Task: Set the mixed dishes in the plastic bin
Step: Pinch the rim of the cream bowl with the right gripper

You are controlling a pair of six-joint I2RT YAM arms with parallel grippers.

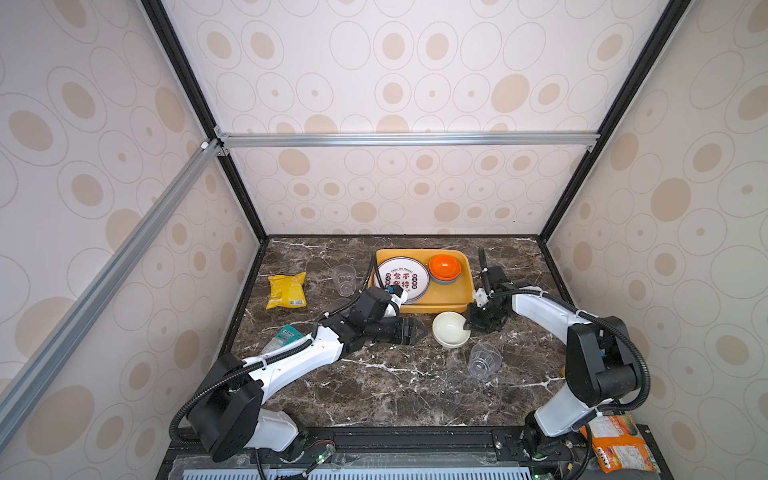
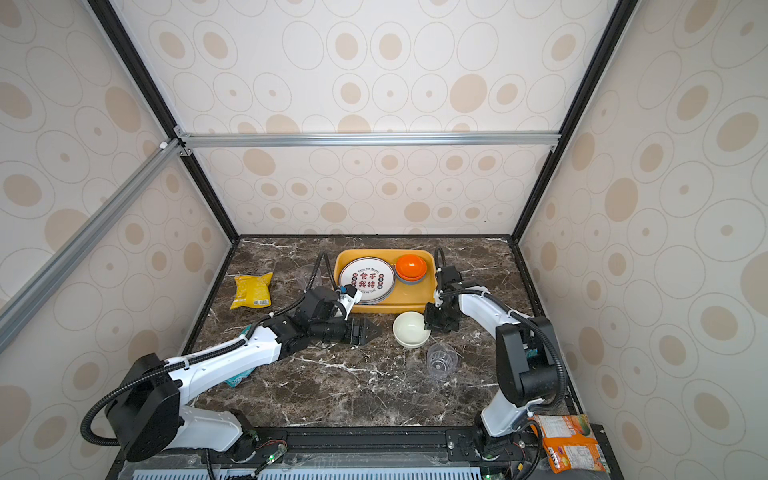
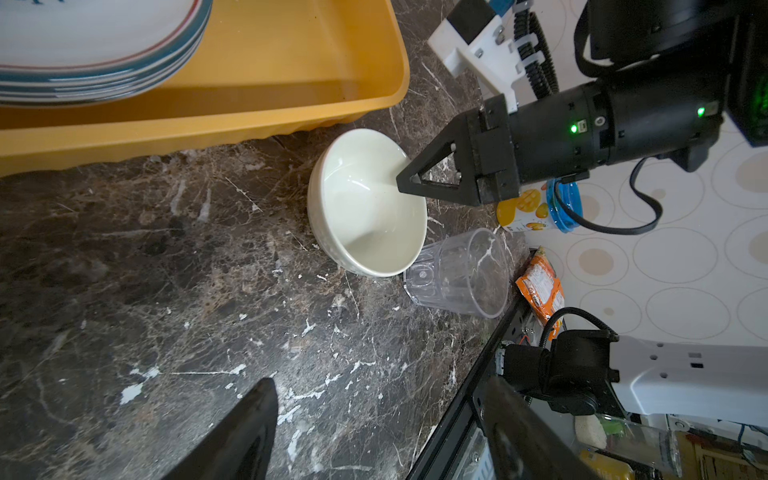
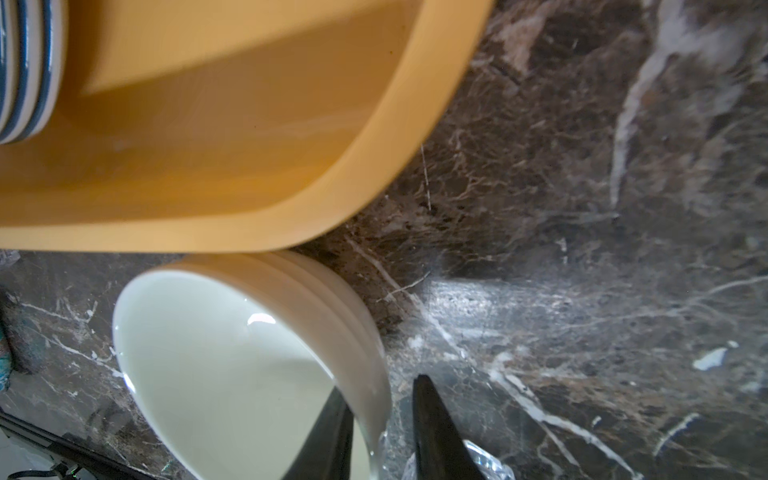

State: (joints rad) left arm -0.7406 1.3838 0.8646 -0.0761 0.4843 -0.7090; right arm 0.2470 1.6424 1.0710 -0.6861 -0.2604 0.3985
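**White bowl at the bin's near wall, right end effector astride its rim**

Take twelve o'clock as the back wall in both top views. The bin (image 1: pixel 451 293) sits at the twelve o'clock end of the dark marble surface (image 1: pixel 395 386). Inside it, a stack of plates (image 1: pixel 401 278) fills the nine o'clock half. An orange bowl (image 1: pixel 444 266) is nested on a blue bowl (image 1: pixel 446 281) in the one o'clock corner. The bin floor toward five o'clock is bare.

The white bowl (image 1: pixel 450 330) stands upright on the surface outside the bin. It is just beside the near wall, at six o'clock of the bin's five o'clock corner.

The right end effector (image 4: pixel 380 387) reaches the bowl from three o'clock. Its jaws are narrow and straddle the rim, one finger inside the bowl and one outside. In the right wrist view a sliver of gap shows between the outer finger and the bowl's wall.

The left end effector (image 3: pixel 382 384) sits low over the surface at nine o'clock of the bowl and points toward it. Its jaws are wide with nothing between them, and it is apart from the bowl.

An upright cup (image 1: pixel 484 360) stands near the bowl at five o'clock. An upright cup (image 1: pixel 344 279) stands at nine o'clock of the bin. A yellow snack bag (image 1: pixel 286 290) lies farther toward nine o'clock. A teal packet (image 1: pixel 284 337) lies partly under the left arm, and an orange packet (image 1: pixel 619 449) lies off the surface by the right arm's base
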